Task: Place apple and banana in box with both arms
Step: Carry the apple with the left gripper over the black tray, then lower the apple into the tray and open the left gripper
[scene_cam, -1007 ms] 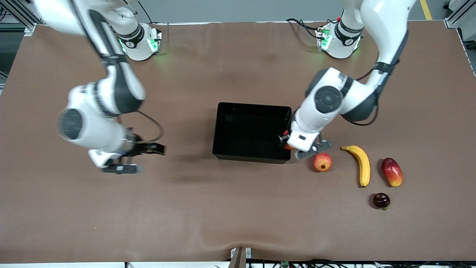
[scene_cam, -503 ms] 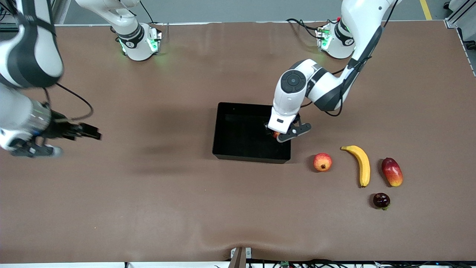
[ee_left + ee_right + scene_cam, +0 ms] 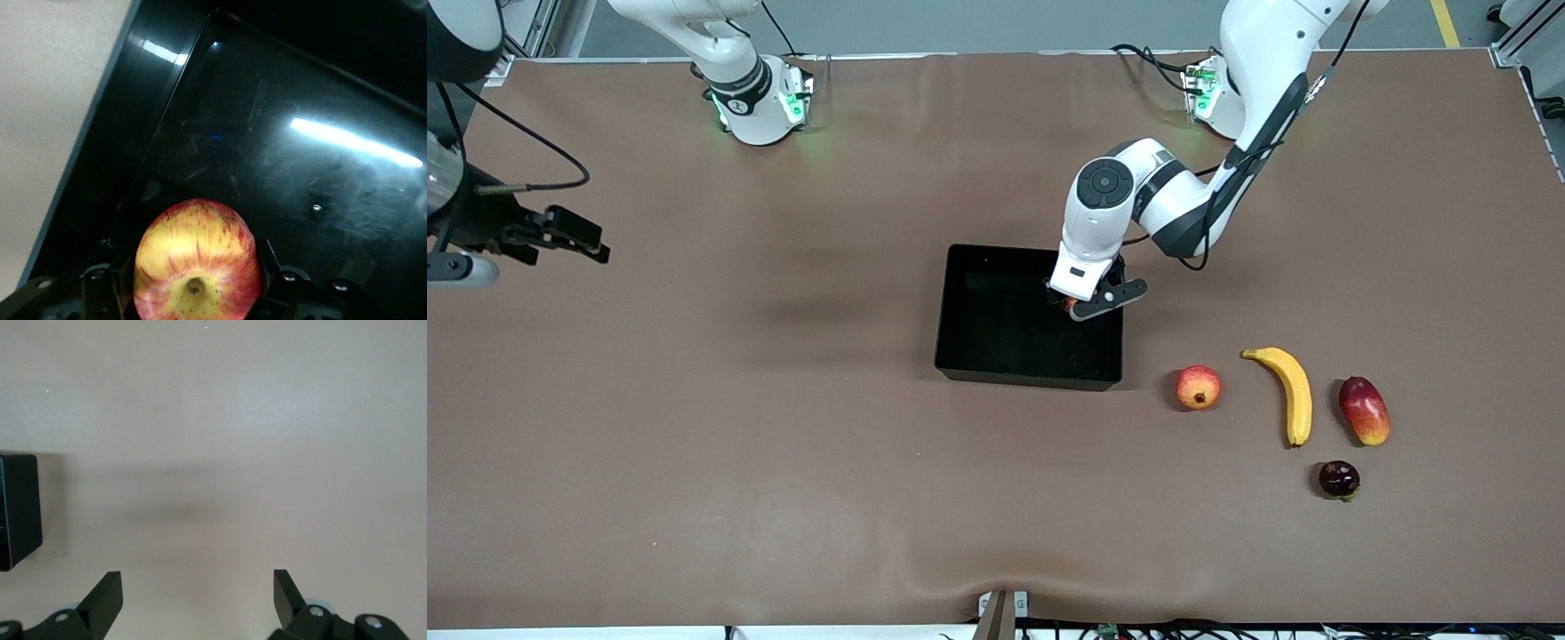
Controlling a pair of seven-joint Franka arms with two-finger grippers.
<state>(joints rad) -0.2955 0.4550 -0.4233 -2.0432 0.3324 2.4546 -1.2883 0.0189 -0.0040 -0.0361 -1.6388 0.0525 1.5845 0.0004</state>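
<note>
Left gripper: middle of the front frame, over the corner part of the box nearest to the left arm's base; fingers clamped on the apple.
Apple: held between the two black fingers, stem dimple turned to the wrist camera, above the glossy black floor; not yet let go. Only a small red spot of it visible in the front frame.
Box: centre of the front frame, open top, nothing lying inside as far as visible.
Banana: lower right of the front frame, on the table, well apart from the box, untouched.
Right gripper: far left edge of the front frame, over bare table, fingers wide apart, holding nothing; still drawing away to the left and back.
Other fruits: round orange-red fruit between box and banana; mango beside the banana; dark small fruit nearer to the front camera.
Done so far: apple brought over the box.
Left to do: release of the apple into the box, then the whole banana step. Probably less than half finished.
</note>
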